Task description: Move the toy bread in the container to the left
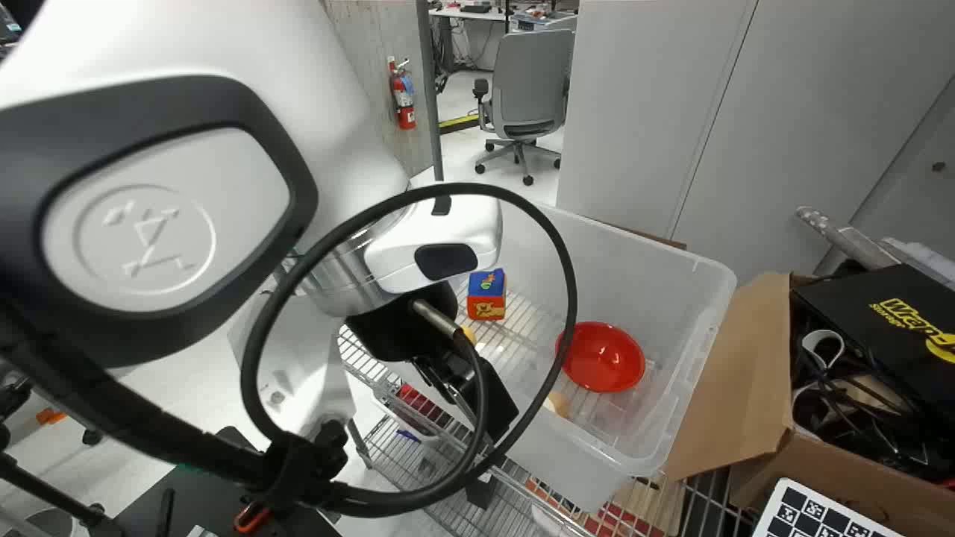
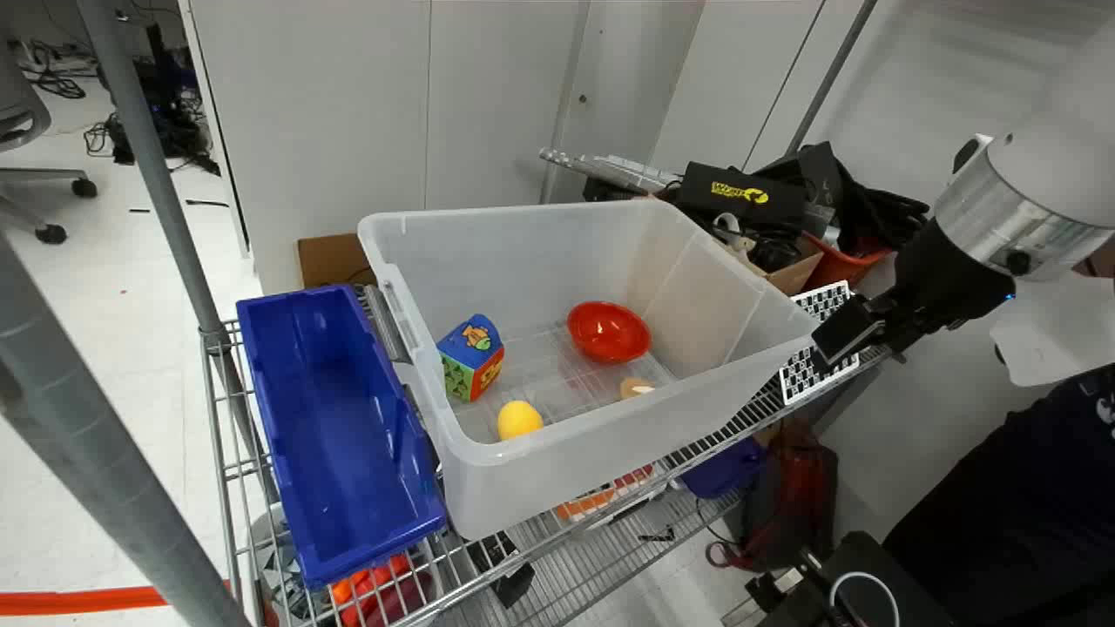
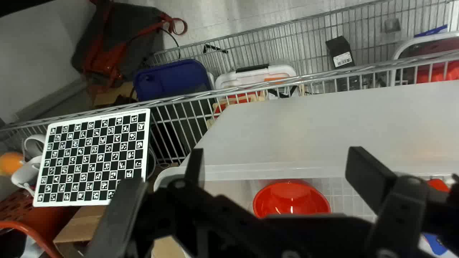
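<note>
The container (image 2: 601,453) is a large translucent-white bin on a wire shelf; it also shows in an exterior view (image 1: 634,276) and in the wrist view (image 3: 322,132). A small tan piece that looks like the toy bread (image 2: 634,387) lies on its floor by the long wall, beside the red bowl. It is partly hidden behind that wall, and shows in an exterior view (image 1: 558,403). I cannot make out the bread in the wrist view. My gripper (image 2: 841,335) is outside the bin, near its corner. In the wrist view the gripper (image 3: 281,166) is wide open with nothing between its fingers.
In the container are a red bowl (image 2: 608,332), a colourful cube (image 2: 472,357) and a yellow ball (image 2: 519,420). A blue bin (image 2: 335,435) stands beside it. A checkered board (image 3: 93,157) and a cardboard box (image 1: 746,395) stand at the opposite end.
</note>
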{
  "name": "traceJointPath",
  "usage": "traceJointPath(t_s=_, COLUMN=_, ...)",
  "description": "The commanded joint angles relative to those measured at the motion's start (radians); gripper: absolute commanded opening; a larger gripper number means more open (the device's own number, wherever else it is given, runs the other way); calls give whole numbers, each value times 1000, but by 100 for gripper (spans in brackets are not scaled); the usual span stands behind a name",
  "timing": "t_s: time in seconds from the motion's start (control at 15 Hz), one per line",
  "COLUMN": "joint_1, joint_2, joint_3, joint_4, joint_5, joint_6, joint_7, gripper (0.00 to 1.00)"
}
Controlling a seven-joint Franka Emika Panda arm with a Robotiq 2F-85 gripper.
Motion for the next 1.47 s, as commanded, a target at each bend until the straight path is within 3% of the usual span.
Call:
traceJointPath(t_s=0.0, joint_1=17, joint_2=0, joint_3=-17, joint_4=3, joint_5=-6, joint_6=-3, joint_7=4, gripper=100)
traceJointPath(t_s=0.6, joint_1=17, joint_2=0, joint_3=-17, joint_4=4, joint_5=-6, joint_6=-3, joint_7=4, gripper=100)
traceJointPath(t_s=0.93, joint_1=34, joint_2=63, joint_3=-23, joint_4=91, joint_5=78, joint_6=25, joint_7=44, gripper=100)
traceJointPath(t_s=1.2, joint_1=26, joint_2=185, joint_3=-14, joint_4=217, joint_5=54, joint_6=102, joint_7=146, gripper=100)
traceJointPath(t_s=1.33, joint_1=56, joint_2=294, joint_3=-43, joint_4=297, joint_5=202, joint_6=154, joint_7=132, gripper=100)
traceJointPath(t_s=1.4, joint_1=49, joint_2=366, joint_3=-47, joint_4=348, joint_5=199, joint_6=167, joint_7=162, gripper=100)
